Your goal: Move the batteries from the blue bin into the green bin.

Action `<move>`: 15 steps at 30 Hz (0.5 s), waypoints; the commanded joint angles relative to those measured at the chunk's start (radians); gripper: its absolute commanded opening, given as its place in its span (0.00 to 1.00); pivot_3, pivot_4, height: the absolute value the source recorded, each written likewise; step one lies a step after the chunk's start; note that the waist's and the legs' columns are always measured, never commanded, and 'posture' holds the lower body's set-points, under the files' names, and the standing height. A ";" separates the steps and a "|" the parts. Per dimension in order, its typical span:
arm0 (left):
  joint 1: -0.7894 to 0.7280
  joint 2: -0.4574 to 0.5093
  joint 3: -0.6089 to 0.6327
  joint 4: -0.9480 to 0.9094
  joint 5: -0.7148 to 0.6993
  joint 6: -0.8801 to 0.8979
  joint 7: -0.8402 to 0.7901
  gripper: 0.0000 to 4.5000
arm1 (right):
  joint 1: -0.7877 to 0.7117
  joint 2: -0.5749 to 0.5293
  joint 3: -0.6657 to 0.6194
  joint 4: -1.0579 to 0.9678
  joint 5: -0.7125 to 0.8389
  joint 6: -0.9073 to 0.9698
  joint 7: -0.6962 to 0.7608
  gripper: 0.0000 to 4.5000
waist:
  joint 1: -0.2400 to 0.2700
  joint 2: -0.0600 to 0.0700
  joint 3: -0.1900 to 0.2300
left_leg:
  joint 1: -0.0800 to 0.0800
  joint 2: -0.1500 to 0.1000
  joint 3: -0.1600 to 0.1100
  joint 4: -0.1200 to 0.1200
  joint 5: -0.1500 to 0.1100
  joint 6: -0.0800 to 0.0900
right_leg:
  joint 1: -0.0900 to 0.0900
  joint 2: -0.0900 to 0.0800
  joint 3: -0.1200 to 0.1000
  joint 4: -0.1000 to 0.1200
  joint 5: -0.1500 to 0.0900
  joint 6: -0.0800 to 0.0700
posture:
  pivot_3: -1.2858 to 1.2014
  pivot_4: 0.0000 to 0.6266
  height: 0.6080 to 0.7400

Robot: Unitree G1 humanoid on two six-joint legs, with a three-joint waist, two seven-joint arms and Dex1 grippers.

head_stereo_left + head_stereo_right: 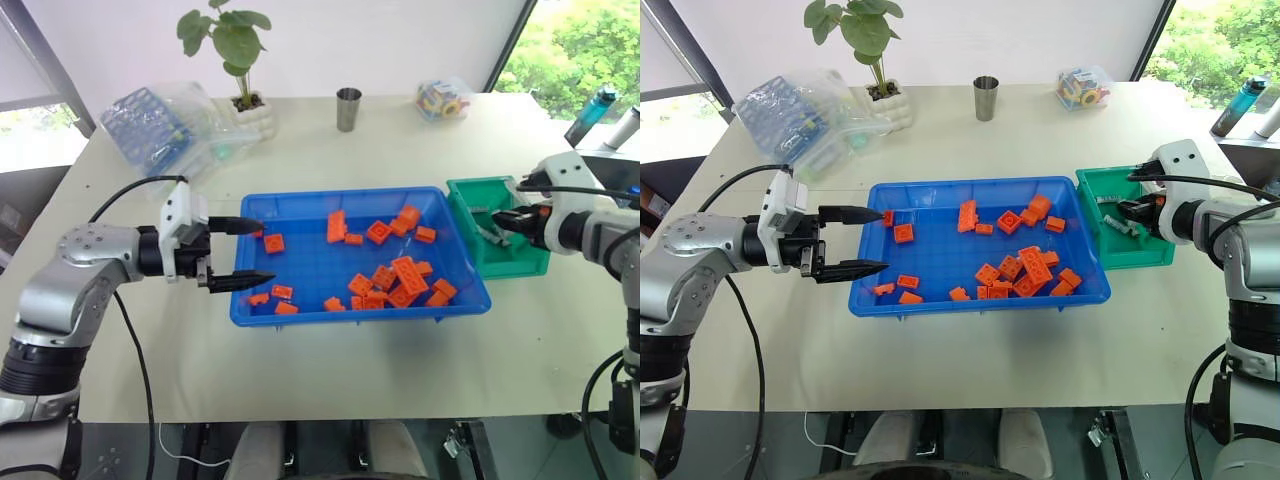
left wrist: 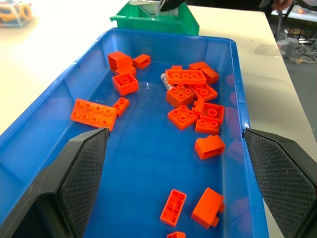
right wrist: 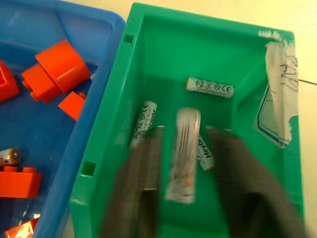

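The right gripper [image 3: 184, 148] hangs over the green bin [image 1: 530, 262], its jaws parted, with a blurred battery [image 3: 182, 154] between the two fingers and touching neither; whether it is still in the air or already on the bin floor cannot be told. Three more batteries [image 3: 210, 87] lie on the green floor around those jaws: one ahead of the fingertips, one just beside one finger, one partly hidden behind the blurred one. Off to the side of the right jaws, across the green wall, one battery end [image 3: 10, 156] shows among the orange bricks [image 3: 55, 69] in the blue bin [image 1: 300, 312].

The left gripper [image 1: 245, 252] sits level at the opposite end of the blue bin, jaws wide and empty, fingertips reaching just over the near rim. Straight ahead of those jaws, past a loose scatter of bricks, a pale battery [image 2: 165, 82] lies tucked against a long brick [image 2: 185, 77]. Both bins stand on the table [image 1: 340, 380], their walls touching
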 commanded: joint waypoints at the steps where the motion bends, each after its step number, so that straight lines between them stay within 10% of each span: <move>1: -0.024 0.005 0.014 -0.007 -0.001 -0.017 -0.009 1.00 | -0.009 -0.040 0.002 -0.030 -0.025 -0.096 0.014 0.79 | 0.003 0.000 0.000 | 0.000 0.000 0.000 0.000 0.000 0.000 | 0.000 0.000 0.000 0.000 0.000 0.000 | 0.52 0.24 0.82; 15: -0.001 -0.004 0.010 -0.044 -0.007 -0.006 0.003 1.00 | 0.062 -0.028 0.153 -0.326 0.130 -0.015 0.153 0.89 | 0.008 -0.001 0.001 | 0.000 -0.001 -0.001 0.000 0.000 0.000 | 0.001 -0.001 0.000 0.000 0.000 0.000 | 0.52 0.24 0.82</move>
